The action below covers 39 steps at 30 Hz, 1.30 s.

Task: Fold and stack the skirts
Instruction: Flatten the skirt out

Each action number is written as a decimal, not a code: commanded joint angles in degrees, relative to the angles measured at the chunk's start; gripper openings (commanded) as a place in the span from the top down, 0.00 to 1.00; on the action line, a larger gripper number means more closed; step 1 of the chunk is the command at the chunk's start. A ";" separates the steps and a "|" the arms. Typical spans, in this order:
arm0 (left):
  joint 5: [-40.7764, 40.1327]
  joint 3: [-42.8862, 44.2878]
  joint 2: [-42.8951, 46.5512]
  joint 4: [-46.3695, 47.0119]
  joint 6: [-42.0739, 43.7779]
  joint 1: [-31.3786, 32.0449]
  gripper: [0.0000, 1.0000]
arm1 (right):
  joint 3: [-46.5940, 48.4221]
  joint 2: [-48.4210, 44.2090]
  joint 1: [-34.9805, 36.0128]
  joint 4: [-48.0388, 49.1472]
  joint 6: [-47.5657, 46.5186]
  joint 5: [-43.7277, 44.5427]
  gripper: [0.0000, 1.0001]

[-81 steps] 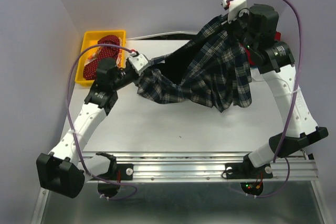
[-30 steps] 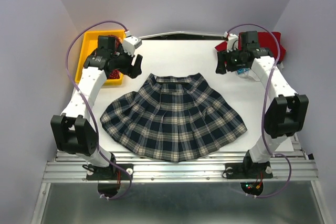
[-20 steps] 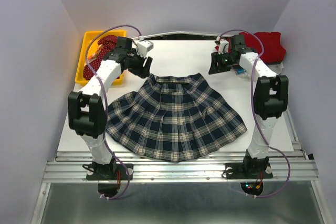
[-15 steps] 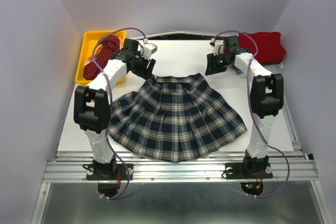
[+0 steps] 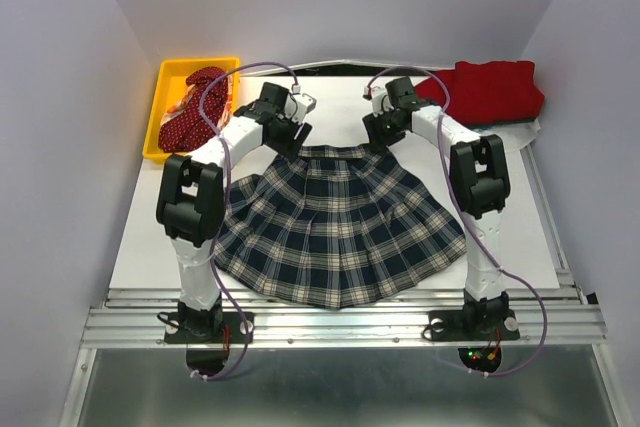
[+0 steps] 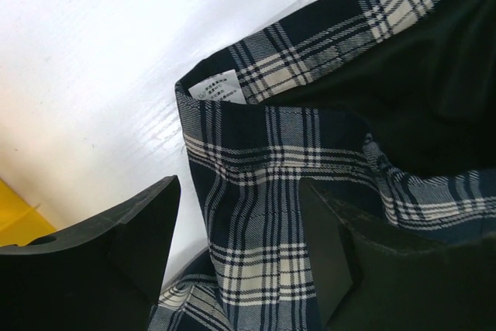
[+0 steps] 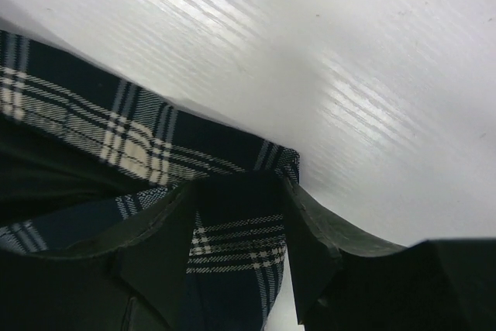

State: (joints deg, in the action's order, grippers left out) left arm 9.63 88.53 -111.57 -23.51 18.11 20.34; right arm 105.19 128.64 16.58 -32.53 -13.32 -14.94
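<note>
Between lilac walls (image 5: 60,67), plaid skirt (image 5: 335,222) on table (image 5: 505,232)

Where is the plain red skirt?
In the top view, the red skirt lies at the far right corner of the table, beyond the plaid skirt.

Small white tag (image 6: 217,89) in plaid skirt (image 6: 267,191) waistband, print illegible.

Plaid skirt (image 6: 279,191) running off the left wrist view's right and bottom edges; label (image 6: 217,89) print showing too small to read. Yellow bin (image 6: 12,218) peeking in, corner only, blurred.
</note>
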 commanded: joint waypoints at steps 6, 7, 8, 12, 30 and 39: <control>-6.11 3.31 -2.51 1.88 1.84 2.51 0.36 | 3.71 2.14 -0.58 1.24 -0.57 3.43 0.46; -6.46 3.75 -3.04 2.06 1.93 2.69 0.38 | 3.88 2.23 -0.58 1.33 -0.22 3.43 0.46; -6.99 4.01 -3.39 2.15 2.02 2.69 0.39 | 4.23 2.67 -0.58 1.25 -0.13 3.69 0.48; -9.01 4.90 -5.67 1.80 3.07 3.04 0.41 | 4.76 3.55 -0.58 1.07 0.40 4.48 0.55; -0.52 4.72 1.27 0.40 1.67 -3.80 1.00 | 0.11 3.37 -0.58 1.07 -3.11 12.38 0.99; 9.71 11.13 -7.42 -3.30 -2.99 -15.14 1.00 | -4.11 2.58 -2.42 2.74 -5.49 18.63 0.99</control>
State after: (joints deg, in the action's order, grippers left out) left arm 17.89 95.98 -116.51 -24.18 17.15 8.99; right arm 104.36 130.87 16.62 -27.62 -15.92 -4.67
